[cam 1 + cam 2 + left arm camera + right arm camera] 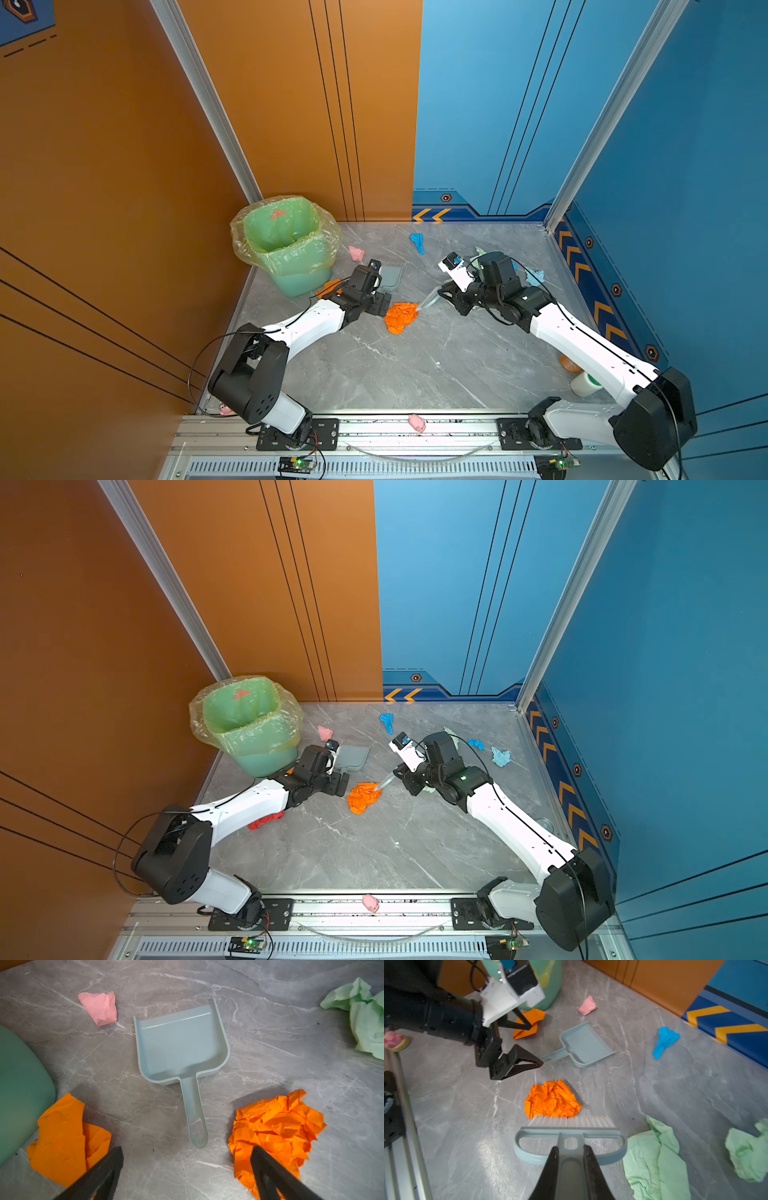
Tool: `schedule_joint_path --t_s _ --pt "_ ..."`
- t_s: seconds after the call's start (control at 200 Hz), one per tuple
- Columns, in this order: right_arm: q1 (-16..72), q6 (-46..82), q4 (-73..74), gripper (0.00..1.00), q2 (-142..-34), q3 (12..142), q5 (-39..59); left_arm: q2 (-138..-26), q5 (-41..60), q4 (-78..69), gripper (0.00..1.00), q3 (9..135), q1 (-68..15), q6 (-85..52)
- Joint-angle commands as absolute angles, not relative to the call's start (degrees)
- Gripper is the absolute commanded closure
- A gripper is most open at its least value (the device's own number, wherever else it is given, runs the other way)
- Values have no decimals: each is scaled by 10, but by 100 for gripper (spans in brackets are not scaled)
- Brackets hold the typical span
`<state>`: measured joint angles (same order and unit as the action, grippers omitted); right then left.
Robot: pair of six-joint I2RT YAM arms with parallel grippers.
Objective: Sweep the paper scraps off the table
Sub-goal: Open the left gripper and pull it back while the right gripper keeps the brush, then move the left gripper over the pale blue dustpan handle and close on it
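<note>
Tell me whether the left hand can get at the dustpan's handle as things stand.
Probably yes. The open left hand faces the dustpan handle, which lies free on the table; the orange scraps sit to either side, not on it.

Bare near table (395,374); orange scraps (276,1126) either side of dustpan handle (195,1115).

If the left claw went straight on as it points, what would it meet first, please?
Most likely the dustpan handle, centred ahead of the open left claw; height is unclear.
</note>
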<state>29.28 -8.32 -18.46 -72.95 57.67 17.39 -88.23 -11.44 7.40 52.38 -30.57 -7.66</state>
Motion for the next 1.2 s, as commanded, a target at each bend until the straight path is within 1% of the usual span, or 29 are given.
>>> schedule_joint_path --t_s 0.0,0.11,0.295,0.34,0.47,0.616,0.631,0.881,1.041,1.196 --pt "293 -1 -194 100 -729 602 77 -900 -198 101 2 553 -323 -120" --pt "293 23 -199 100 -734 607 45 -911 -224 99 2 557 -341 -150" --pt "283 79 -153 100 -712 585 10 -923 -257 104 2 559 -362 -204" --pt "282 91 -144 100 -704 581 8 -923 -266 125 2 558 -367 -215" --pt "282 106 -121 100 -682 564 19 -927 -272 129 2 552 -370 -228" --pt "283 116 -112 100 -688 556 19 -934 -270 114 2 547 -368 -214" --pt "283 118 -111 100 -689 557 19 -936 -270 95 3 547 -368 -213" --pt "288 141 -98 100 -704 555 -6 -978 -221 94 2 580 -340 -194" --pt "292 145 -100 100 -708 556 -31 -991 -213 102 2 586 -324 -189" --pt "296 148 -99 100 -712 561 -54 -996 -146 67 2 586 -291 -194"
